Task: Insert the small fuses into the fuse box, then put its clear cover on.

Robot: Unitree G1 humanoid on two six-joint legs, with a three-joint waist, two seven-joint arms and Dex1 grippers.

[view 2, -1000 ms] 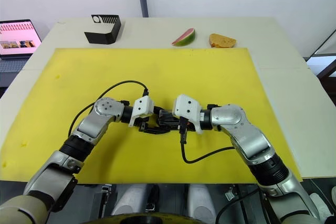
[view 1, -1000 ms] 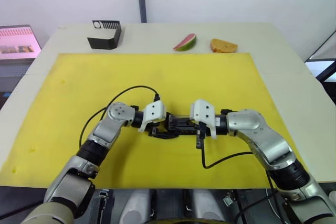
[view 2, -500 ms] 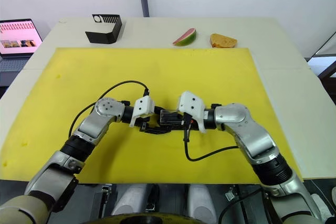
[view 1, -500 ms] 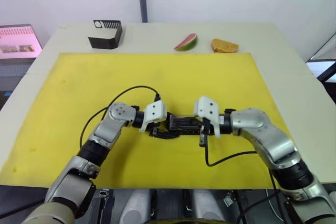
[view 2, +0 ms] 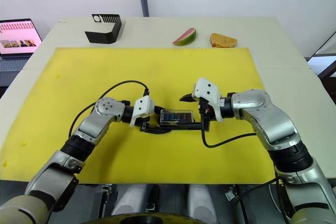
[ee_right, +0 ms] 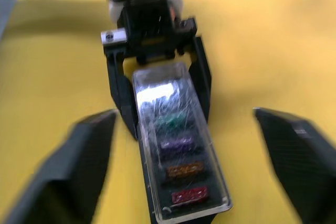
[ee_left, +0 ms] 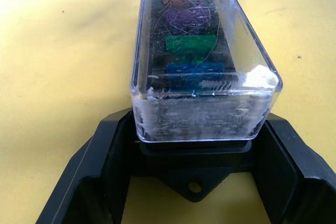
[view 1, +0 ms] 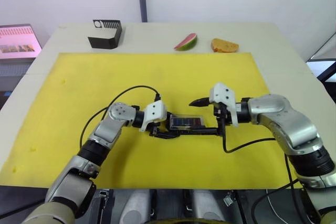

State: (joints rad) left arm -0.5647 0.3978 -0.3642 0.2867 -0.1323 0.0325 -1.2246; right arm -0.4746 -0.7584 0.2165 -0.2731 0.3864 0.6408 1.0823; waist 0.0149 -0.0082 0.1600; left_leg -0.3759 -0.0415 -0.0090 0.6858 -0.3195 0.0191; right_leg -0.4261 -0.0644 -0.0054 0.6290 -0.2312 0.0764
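Observation:
The fuse box (view 1: 186, 122) lies on the yellow mat (view 1: 157, 77) with the clear cover (ee_left: 202, 40) sitting on top of it. Through the cover I see the small fuses (ee_right: 181, 171), red, amber, violet, green and blue, seated in a row. My left gripper (view 1: 160, 127) is shut on the box's left end, one black finger (ee_left: 113, 145) on each side. To the right of the box my right gripper (view 1: 202, 116) stands wide open, its fingers (ee_right: 79, 171) spread well apart on either side of the box's right end and touching nothing.
A bigger black angular holder (view 1: 105, 34) stands at the back left of the table. A watermelon slice (view 1: 185, 42) and a piece of bread (view 1: 224, 46) lie at the back. A laptop screen (view 1: 18, 41) is at the far left. Black cables loop beside both wrists.
My right gripper has opened wide and drawn back to the right, off the fuse box. The covered box and my left gripper have stayed put.

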